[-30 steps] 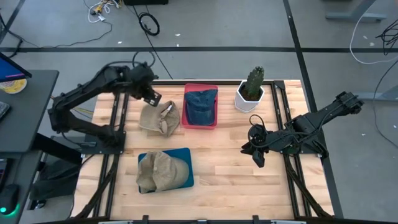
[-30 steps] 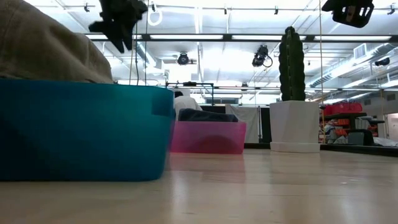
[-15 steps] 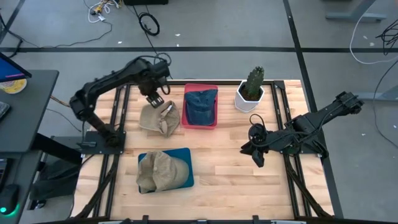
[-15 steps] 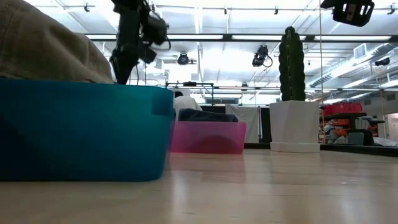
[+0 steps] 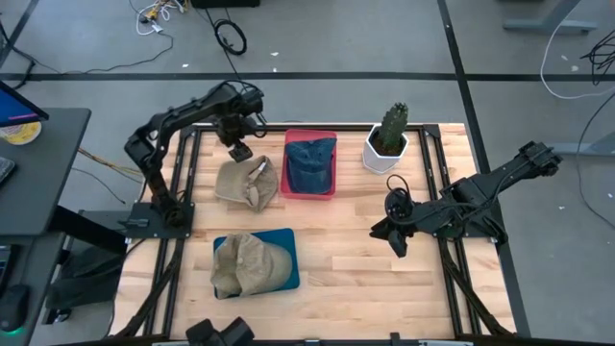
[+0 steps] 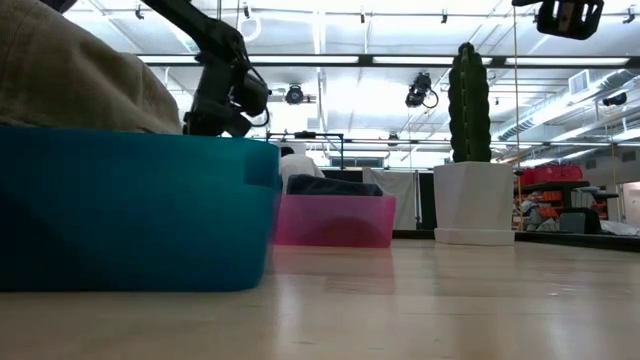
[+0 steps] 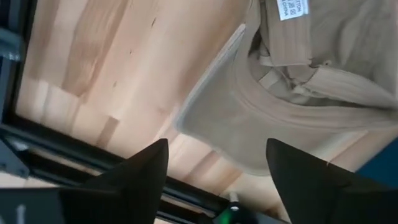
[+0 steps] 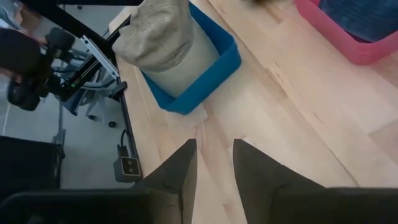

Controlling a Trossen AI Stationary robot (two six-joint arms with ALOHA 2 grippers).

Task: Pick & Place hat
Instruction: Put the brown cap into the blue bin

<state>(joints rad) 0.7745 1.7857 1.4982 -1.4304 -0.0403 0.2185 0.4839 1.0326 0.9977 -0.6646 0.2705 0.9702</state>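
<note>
A loose tan hat [image 5: 248, 183] lies on the wood at the table's far left, its brim [image 7: 224, 118] and inner label facing up in the left wrist view. My left gripper [image 5: 237, 150] [image 7: 217, 152] hangs open just above the hat's far edge, touching nothing; the low view shows it behind the blue tray [image 6: 215, 108]. A second tan hat [image 5: 245, 264] sits in a blue tray [image 5: 288, 240]. A dark blue hat [image 5: 310, 161] fills a pink tray [image 5: 310, 192]. My right gripper [image 5: 397, 236] [image 8: 214, 149] waits, slightly open, over the table's right side.
A potted cactus [image 5: 388, 137] stands at the far edge, right of the pink tray. Black frame rails [image 5: 183, 163] run along both table sides. Bare wood [image 5: 336, 250] lies between the blue tray and my right gripper.
My left gripper has come down toward the loose tan hat and turned its wrist, while the arm's elbow swung toward the far edge. It has opened wider. The hats and trays have not moved.
</note>
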